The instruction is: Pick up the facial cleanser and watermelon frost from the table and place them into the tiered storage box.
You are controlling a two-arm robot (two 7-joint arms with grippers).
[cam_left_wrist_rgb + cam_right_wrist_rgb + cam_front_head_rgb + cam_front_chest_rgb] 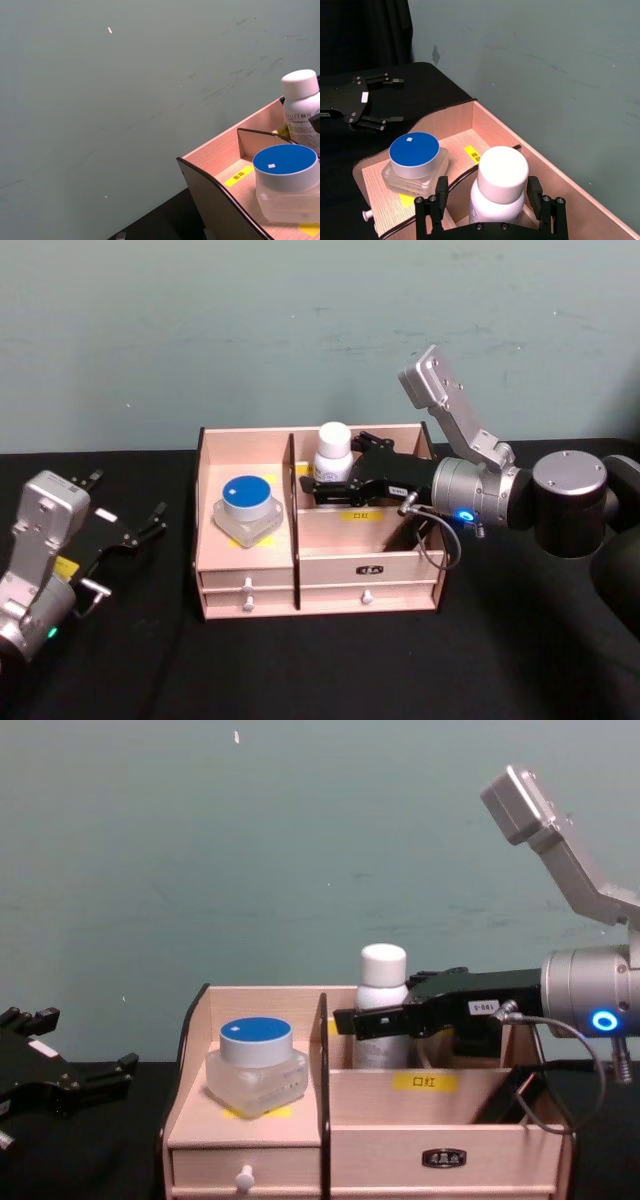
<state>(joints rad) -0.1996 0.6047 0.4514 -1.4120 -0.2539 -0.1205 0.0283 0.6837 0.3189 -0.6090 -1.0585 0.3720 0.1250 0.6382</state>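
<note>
The tiered storage box (330, 565) is pale-pink wood with yellow labels and white-knobbed drawers. A clear jar with a blue lid (247, 502) sits in its left compartment. In the back middle compartment a white bottle with a white cap (333, 448) stands upright. I cannot tell which is the facial cleanser and which the watermelon frost. My right gripper (322, 478) reaches in from the right, open, its fingers (440, 197) on either side of the bottle (502, 172). Left of the box, my left gripper (128, 495) hangs open and holds nothing.
Black cloth covers the table (320, 670), and a teal wall rises close behind the box. A grey cable (440, 540) loops from the right wrist over the box's lower right compartment. The right arm's body (570, 505) fills the space to the right of the box.
</note>
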